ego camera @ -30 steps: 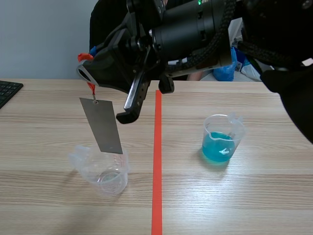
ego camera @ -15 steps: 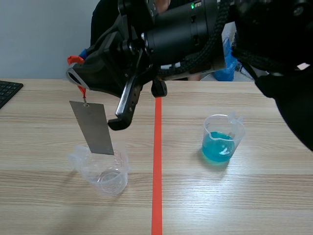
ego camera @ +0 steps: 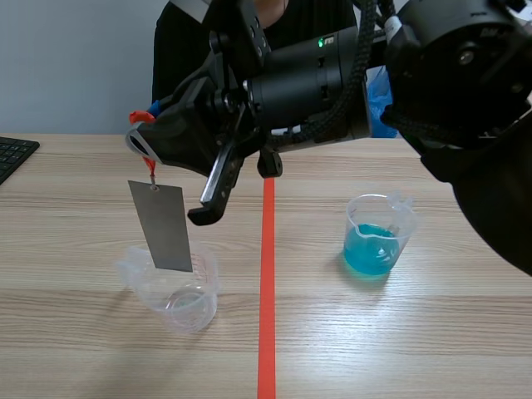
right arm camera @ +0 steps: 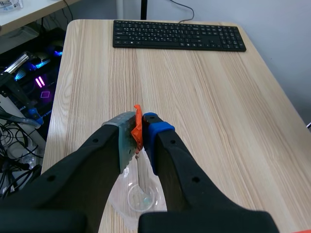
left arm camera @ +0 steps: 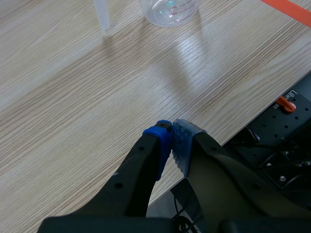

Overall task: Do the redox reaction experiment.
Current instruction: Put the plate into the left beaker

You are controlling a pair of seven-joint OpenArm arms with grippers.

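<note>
Progress: early to middle stage, judging by how things lie.

Right end effector (ego camera: 143, 133) is raised above the left half of the desk (ego camera: 432, 332), its arm reaching across from the right. Its pads are pinched tight on an orange tag (right arm camera: 137, 124). A flat grey metal strip (ego camera: 164, 226) hangs from that tag, slightly tilted.

The strip's lower edge is level with the rim of the empty clear cup (ego camera: 176, 291). Whether it is inside the mouth or just above it cannot be told. No liquid shows in this cup.

Cup of blue liquid (ego camera: 378, 237) stands well apart, on the other side of the orange tape line, about half full. The strip looks dry and plain grey, so it has likely not met the blue liquid yet.

Left end effector (left arm camera: 170, 133) is closed with its pads together and nothing between them. It sits low near the desk's edge, taking no part.

Done: strip picked up and hanging free. Left, by judgement: bring strip and blue liquid together in one cup, then let the reaction show.
</note>
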